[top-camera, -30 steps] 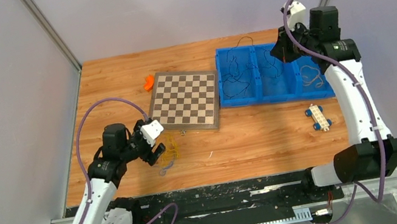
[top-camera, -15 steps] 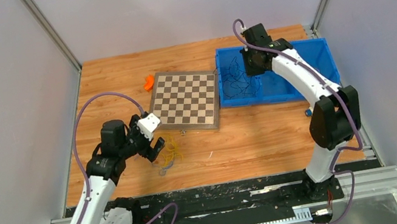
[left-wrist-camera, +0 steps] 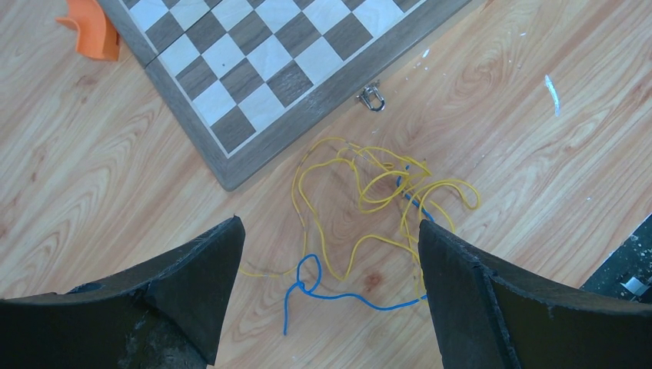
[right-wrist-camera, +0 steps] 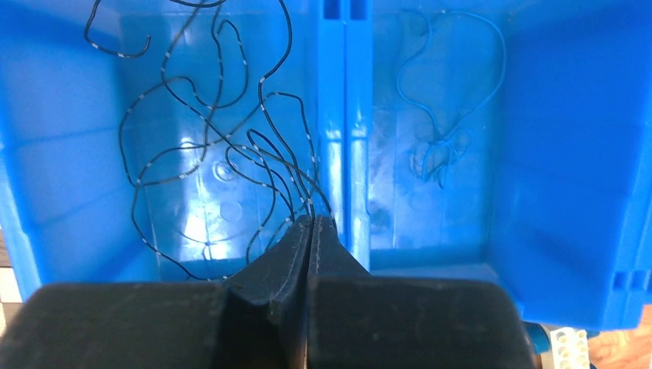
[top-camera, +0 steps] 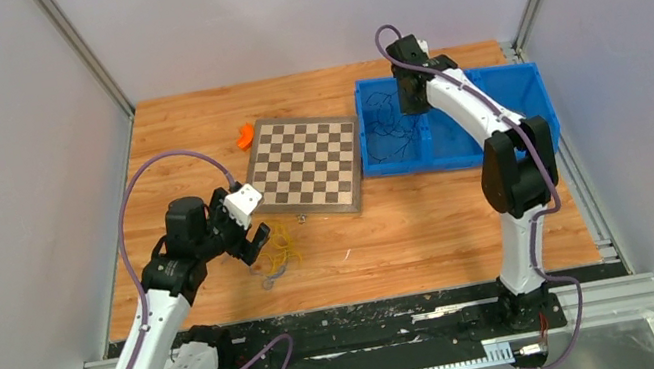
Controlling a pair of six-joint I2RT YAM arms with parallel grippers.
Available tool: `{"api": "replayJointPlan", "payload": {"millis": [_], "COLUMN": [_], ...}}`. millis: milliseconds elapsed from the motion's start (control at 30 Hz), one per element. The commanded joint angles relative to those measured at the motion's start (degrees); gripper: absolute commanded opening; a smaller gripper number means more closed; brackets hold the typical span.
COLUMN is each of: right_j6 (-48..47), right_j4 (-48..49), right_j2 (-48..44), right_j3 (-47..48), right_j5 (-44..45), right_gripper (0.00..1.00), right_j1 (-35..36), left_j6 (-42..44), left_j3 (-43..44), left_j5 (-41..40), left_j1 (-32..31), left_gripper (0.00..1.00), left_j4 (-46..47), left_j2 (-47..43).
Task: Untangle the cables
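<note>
Setting: a wooden tabletop (top-camera: 412, 230) seen from above, with one robot arm at each near corner.
Left fingers (top-camera: 254, 244): spread wide with nothing between them, above the tabletop just off the near left corner of the chessboard.
Loose cables: a yellow cable (left-wrist-camera: 361, 192) lies in open curls on the bare wood, directly under the gap between the left fingers. A blue cable (left-wrist-camera: 338, 295) is knotted through its near side. Both lie just beside the chessboard edge without touching it.
Chessboard (top-camera: 305, 165): flat on the tabletop left of centre. A small metal clasp (left-wrist-camera: 371, 96) sits on its near edge.
Orange piece (top-camera: 244, 137): a small orange object at the far left corner of the chessboard.
Blue bin (top-camera: 401, 167): a divided plastic bin at the far right of the tabletop.
Right fingers (right-wrist-camera: 311, 231): pressed together, lowered into the bin's left compartment, close to the divider (right-wrist-camera: 344, 115).
Black cables (right-wrist-camera: 215, 138): several thin black strands with pale flecks, sprawled in loops across the floor of the left compartment. Some strands run right up to the tips of the right fingers. Whether any strand is pinched there cannot be told.
Next compartment: one thin blue wire (right-wrist-camera: 450, 100) lies in a loose loop on its floor.
</note>
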Motion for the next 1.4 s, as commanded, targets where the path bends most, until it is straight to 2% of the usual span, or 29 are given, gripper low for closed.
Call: {"api": "replayJointPlan", "payload": {"millis": [0, 267, 300, 367, 433, 600, 700, 800, 833, 967, 1067, 1267, 1333, 1367], "right_j6": [1.7, 0.7, 0.1, -1.3, -2.1, -5.6, -10.3, -16.4, -18.6, -25.4, -27.4, -27.7, -27.6, -27.7], "right_j4": [0.3, 1.7, 1.9, 2.0, 1.9, 1.8, 1.7, 1.7, 1.7, 1.7, 1.6, 1.7, 1.7, 1.7], "right_j2": [3.3, 9.5, 9.9, 9.5, 7.5, -0.3, -6.2, -12.8, -14.7, -21.2, -24.8, -28.6, -29.4, -29.8], "right_j3": [5.2, 12.4, 13.0, 12.9, 11.4, 5.4, 0.9, -3.7, -5.3, -11.2, -14.7, -18.4, -18.7, -18.8], "right_j5": [-2.8, -10.9, -11.2, -11.4, -12.5, -17.3, -25.9, -34.5, -37.5, -47.1, -51.0, -53.2, -53.0, -53.1], "right_gripper": [0.0, 0.0, 0.05, 0.24, 0.39, 0.55, 0.71, 0.93, 0.98, 1.0, 1.0, 1.0, 1.0, 1.0], "right_j1": [0.4, 1.5, 1.5, 1.4, 0.9, -1.0, -1.5, -1.5, -1.5, -1.6, -1.6, -1.6, -1.7, -1.7], "left_j6": [-0.9, -0.1, 0.2, 0.3, 0.8, 3.1, 5.5, 7.3, 7.2, 5.2, 3.5, 8.3, 9.1, 8.9], "left_j3": [1.3, 2.2, 2.3, 2.7, 2.8, 2.8, 1.8, 1.0, 0.9, 1.0, 1.9, 3.1, 3.9, 4.1], "left_j5": [-0.2, -0.1, -0.1, 0.2, 1.1, 5.7, 7.4, 7.3, 7.5, 8.3, 8.2, 6.4, 5.3, 5.2], "left_j1": [0.4, 0.3, 0.3, 0.3, 0.4, 0.4, 0.3, 0.3, 0.3, 0.3, 0.3, -3.0, -4.1, -4.3], "left_gripper": [0.92, 0.92, 0.92, 0.93, 0.94, 0.99, 0.99, 0.97, 0.97, 0.94, 0.92, 0.83, 0.71, 0.58], "left_j4": [0.7, -0.4, -0.7, -1.4, -2.6, -7.6, -11.2, -11.5, -10.4, -4.0, 2.3, 8.3, 8.8, 9.2], "left_j2": [-0.2, 0.5, 0.6, 0.5, 0.4, 1.4, 5.1, 9.2, 11.1, 16.8, 20.4, 29.4, 31.9, 32.5]}}
